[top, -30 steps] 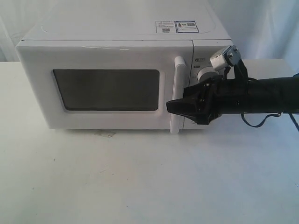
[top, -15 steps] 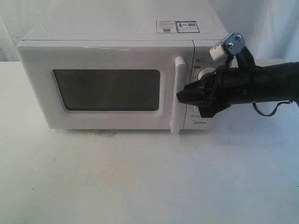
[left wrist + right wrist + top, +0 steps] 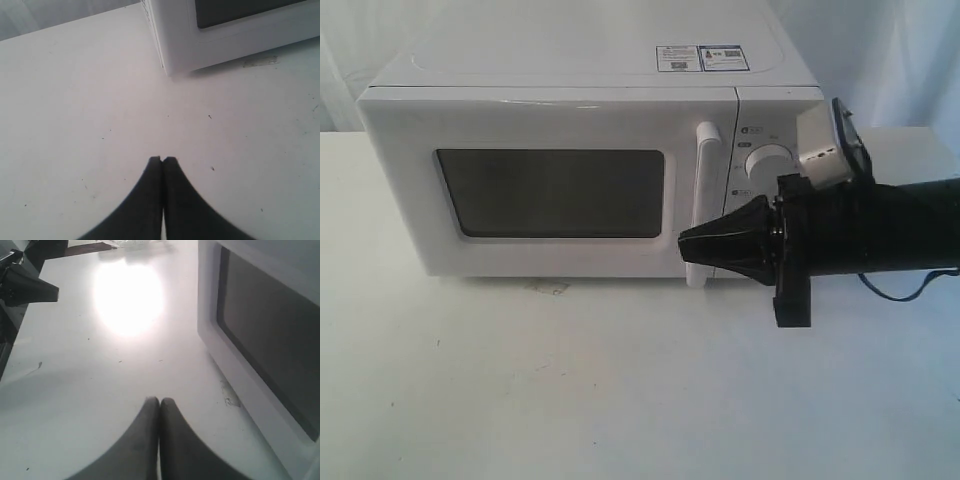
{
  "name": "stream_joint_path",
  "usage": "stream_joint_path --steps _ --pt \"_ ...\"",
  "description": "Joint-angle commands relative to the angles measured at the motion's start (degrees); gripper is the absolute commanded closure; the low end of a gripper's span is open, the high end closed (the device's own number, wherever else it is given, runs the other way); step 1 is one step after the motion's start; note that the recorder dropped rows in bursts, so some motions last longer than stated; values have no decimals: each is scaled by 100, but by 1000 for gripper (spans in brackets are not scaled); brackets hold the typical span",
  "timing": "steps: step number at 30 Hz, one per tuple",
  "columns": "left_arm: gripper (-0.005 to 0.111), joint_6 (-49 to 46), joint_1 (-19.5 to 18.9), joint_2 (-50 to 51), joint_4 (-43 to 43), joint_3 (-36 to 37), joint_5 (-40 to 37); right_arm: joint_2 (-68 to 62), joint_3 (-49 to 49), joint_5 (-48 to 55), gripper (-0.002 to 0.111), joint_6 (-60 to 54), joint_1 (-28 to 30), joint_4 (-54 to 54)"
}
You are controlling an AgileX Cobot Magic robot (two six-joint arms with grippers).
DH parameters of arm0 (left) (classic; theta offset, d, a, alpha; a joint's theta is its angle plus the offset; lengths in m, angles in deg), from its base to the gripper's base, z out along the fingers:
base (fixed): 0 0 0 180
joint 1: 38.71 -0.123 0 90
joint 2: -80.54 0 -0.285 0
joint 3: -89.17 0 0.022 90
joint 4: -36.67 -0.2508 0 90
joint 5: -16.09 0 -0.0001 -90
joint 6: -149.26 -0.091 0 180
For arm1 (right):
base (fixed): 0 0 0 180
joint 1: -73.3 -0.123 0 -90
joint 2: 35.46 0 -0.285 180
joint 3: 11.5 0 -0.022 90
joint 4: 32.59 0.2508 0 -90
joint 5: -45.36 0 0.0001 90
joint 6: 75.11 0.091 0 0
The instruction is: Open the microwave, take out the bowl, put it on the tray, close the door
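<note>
The white boxy countertop microwave (image 3: 590, 110) stands upright, stickers (image 3: 700, 57) on top, one round white dial (image 3: 767, 160) showing on its narrow panel. Its wide white front door (image 3: 545, 125) sits flush, dark rounded window (image 3: 550, 193) facing out. The tall white bar handle (image 3: 705, 170) has its lower end just behind the right gripper (image 3: 684, 240) and its pressed-together fingers (image 3: 710, 243); contact cannot be told. The left gripper (image 3: 162, 159) has its fingers (image 3: 150, 190) pointing at the oven's lower corner, closed together.

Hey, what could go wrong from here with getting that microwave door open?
1. The right tool is shut, its tip by the lower end of the door handle; it could likely only nudge or slip off, not grip.
2. The left tool hangs shut over the table, bracing nothing, so a pull might drag the whole microwave.
</note>
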Motion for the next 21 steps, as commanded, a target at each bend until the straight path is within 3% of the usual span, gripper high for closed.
stream_joint_path --steps 1,6,21 --pt "107 28 -2 -19 35 19 -4 34 126 281 108 -129 400 124" --pt "107 28 -2 -19 35 19 -4 -128 72 379 104 -129 621 195" --pt "107 28 -2 -19 35 19 -4 -1022 -558 -92 63 -129 621 123"
